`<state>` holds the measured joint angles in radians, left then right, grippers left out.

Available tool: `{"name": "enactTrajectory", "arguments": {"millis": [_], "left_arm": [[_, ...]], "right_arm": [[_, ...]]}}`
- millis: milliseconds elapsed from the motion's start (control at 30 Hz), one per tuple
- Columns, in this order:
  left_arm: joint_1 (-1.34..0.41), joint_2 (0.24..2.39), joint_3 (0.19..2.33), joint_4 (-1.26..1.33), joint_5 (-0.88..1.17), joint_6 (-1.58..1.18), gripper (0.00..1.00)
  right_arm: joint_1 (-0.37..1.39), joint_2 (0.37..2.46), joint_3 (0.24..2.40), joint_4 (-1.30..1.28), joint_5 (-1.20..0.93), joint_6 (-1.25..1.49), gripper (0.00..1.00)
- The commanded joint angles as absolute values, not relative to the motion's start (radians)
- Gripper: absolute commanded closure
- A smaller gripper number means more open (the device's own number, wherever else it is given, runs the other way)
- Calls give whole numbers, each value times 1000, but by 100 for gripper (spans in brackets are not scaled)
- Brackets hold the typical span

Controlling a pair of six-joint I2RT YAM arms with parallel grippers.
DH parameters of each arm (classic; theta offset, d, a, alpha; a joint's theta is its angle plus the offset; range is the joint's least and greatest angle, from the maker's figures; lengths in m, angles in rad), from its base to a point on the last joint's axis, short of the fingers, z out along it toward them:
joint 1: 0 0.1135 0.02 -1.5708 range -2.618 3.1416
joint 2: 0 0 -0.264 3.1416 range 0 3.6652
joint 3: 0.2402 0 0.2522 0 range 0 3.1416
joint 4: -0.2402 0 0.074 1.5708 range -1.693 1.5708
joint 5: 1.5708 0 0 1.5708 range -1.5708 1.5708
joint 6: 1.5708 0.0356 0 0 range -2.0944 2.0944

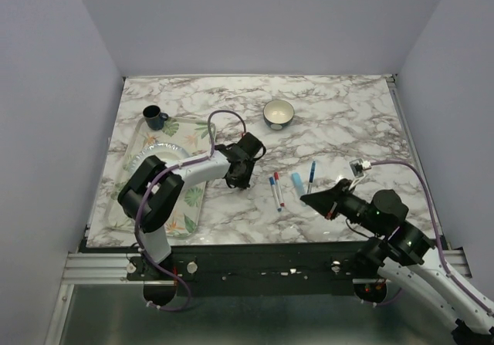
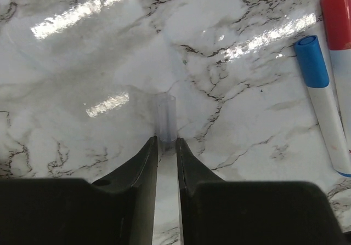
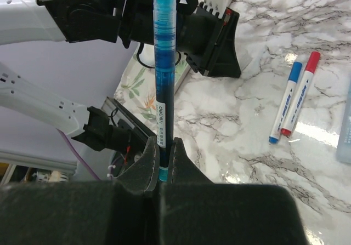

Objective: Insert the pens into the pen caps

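Note:
My left gripper (image 2: 166,141) is slightly open around a short clear, pale blue pen cap (image 2: 164,116) that sticks out past its fingertips, just above the marble; in the top view it (image 1: 238,180) sits left of the loose pens. My right gripper (image 3: 163,143) is shut on the lower end of a blue pen (image 3: 164,64) whose barrel points toward the back of the table. From above, the right gripper (image 1: 306,198) hovers right of the pens. A blue-capped white pen (image 2: 323,102) and a red-capped one (image 2: 340,31) lie side by side on the table.
A pale blue marker (image 1: 297,181) lies right of the two white pens. A bowl (image 1: 279,114) stands at the back centre. A dark mug (image 1: 154,116) sits on the floral tray (image 1: 193,198) at the left.

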<state>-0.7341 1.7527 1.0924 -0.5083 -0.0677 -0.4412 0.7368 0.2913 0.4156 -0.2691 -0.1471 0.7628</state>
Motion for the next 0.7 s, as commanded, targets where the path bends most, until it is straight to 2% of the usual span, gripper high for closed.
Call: {"name": "enactTrajectory", "arguments": {"millis": [0, 200, 667], "left_arm": [[-767, 1809, 1129, -546, -138, -397, 66], [-773, 1853, 1187, -572, -156, -374, 60], [-773, 1907, 1229, -575, -166, -345, 60]], "right_arm": [[741, 267, 439, -320, -132, 772, 99], [741, 241, 462, -356, -129, 769, 99], [741, 218, 456, -368, -121, 767, 99]]}}
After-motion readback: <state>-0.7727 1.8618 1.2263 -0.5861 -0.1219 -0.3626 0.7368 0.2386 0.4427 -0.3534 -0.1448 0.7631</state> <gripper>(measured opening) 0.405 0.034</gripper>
